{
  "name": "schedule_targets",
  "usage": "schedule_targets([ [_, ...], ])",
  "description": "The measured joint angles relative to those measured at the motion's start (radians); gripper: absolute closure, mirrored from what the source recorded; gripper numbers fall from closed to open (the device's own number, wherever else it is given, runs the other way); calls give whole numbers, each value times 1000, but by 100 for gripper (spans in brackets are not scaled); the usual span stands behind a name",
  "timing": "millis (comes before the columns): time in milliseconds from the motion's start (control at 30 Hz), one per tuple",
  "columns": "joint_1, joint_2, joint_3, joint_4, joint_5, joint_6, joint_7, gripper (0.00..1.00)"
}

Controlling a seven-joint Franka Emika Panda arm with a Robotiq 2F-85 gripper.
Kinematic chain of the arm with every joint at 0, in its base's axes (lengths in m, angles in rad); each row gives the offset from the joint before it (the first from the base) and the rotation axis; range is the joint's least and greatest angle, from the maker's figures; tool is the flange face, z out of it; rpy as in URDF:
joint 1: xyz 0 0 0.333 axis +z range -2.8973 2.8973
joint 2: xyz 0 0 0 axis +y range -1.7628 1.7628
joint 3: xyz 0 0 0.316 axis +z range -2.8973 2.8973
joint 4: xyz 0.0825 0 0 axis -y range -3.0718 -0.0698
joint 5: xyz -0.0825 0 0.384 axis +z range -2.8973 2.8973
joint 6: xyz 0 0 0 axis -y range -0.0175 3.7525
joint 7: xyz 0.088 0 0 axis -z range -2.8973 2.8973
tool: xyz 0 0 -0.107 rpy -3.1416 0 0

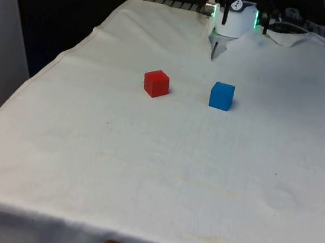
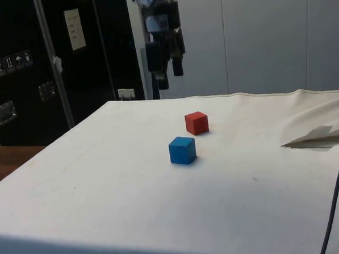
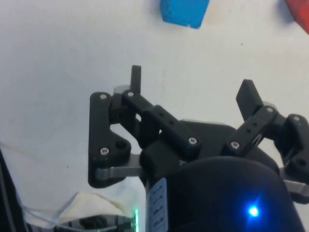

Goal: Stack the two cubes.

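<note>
Blue cube (image 2: pixel 182 150) near red cube (image 2: pixel 196 123); pincer (image 2: pixel 168 73) hangs high, fingers apart.

red cube (image 1: pixel 156 83): small, sits flat on the white cloth | blue cube (image 1: pixel 221 96): same size, sits flat, apart from red, toward the front view's right

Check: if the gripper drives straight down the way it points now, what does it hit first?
Probably the blue cube. The gripper hangs open above the table, with the blue cube about below it and the red cube off to one side; depth is uncertain.
</note>
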Motion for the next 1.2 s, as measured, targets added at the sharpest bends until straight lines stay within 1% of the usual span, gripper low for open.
schedule_targets([
  [67,0,13,4,-6,0,21,4,0],
  [100,0,13,4,-6,0,21,4,0],
  [167,0,31,8,-14,0,46,7,0],
  [200,0,31,8,-14,0,46,7,0],
  [233,0,43,10,-20,0,65,8,0],
  [333,0,66,10,-28,0,93,8,0],
  [400,0,66,10,-28,0,93,8,0],
  [433,0,83,10,-31,0,112,8,0],
  [600,-1,136,8,-34,0,163,7,0],
  [667,-1,145,7,-35,0,170,6,0],
  [867,-8,195,-16,-41,1,225,-18,0],
  [933,-11,218,-29,-49,1,259,-34,0],
  [967,-11,218,-29,-49,1,259,-34,0],
  [1100,-14,252,-45,-52,3,298,-52,0],
  [1200,-14,273,-47,-51,3,317,-55,0],
])
